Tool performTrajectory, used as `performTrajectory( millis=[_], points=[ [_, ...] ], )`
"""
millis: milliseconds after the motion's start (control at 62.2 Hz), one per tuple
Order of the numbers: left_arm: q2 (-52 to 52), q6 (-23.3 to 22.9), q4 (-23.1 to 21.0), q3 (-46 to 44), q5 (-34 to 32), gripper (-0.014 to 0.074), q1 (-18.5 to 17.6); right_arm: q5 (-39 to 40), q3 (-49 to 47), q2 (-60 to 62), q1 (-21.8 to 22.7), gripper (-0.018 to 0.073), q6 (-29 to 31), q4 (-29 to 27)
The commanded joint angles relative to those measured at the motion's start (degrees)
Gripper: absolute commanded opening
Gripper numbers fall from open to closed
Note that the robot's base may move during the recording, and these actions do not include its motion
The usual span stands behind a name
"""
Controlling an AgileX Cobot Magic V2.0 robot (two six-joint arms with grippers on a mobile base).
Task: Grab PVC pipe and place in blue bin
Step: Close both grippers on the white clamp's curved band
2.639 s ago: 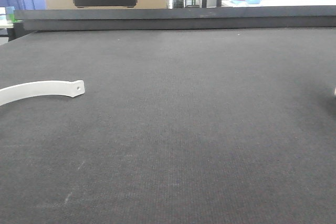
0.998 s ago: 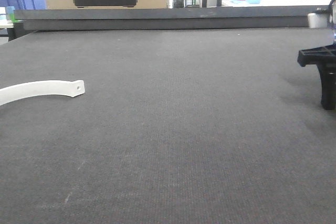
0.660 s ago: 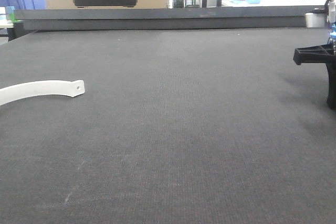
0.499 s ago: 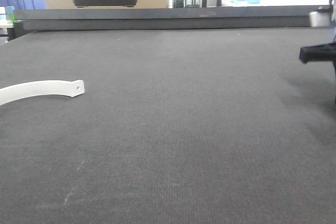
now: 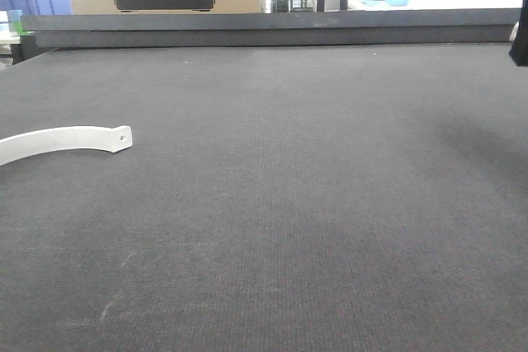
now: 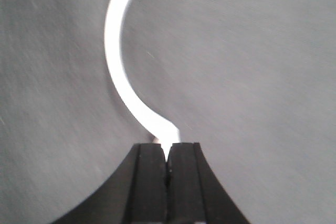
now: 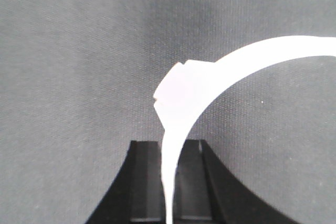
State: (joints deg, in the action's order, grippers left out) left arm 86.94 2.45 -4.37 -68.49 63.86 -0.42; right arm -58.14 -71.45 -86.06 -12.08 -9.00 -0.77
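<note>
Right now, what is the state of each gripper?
Left gripper: closed on the end of a curved white strip.
Right gripper: closed on another white strip.

A wide table (image 5: pixel 330 204) is covered in dark grey woven matting. A curved white strip (image 5: pixel 66 139) lies flat near its left edge.

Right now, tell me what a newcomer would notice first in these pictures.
A white curved strip lies at the left of the dark mat in the front view. In the left wrist view the left gripper is shut on the end of a white hook-shaped strip; in the right wrist view the right gripper pinches a white arc.
</note>
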Motion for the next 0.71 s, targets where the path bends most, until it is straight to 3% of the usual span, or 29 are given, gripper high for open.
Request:
performTrajectory(
  millis=[0,434,547,692],
  points=[
    [4.0,-0.3,1.5,-2.1,0.1,-0.0111,0.1,-1.6,0.2,1.3,0.0,-0.0161,0.5,0.8],
    [11.0,-3.1,3.4,-2.5,-5.8,-0.0106,0.1,-1.9,0.2,1.3,0.0,-0.0161,0.5,0.8],
    [11.0,-3.2,3.4,-2.5,-6.3,0.0003,0.1,-1.3,0.2,1.3,0.0,-0.0161,0.5,0.8],
    [11.0,-3.5,3.7,-2.5,-6.3,0.0212,0.1,-0.6,0.2,1.3,0.0,-0.0161,0.5,0.8]
  ],
)
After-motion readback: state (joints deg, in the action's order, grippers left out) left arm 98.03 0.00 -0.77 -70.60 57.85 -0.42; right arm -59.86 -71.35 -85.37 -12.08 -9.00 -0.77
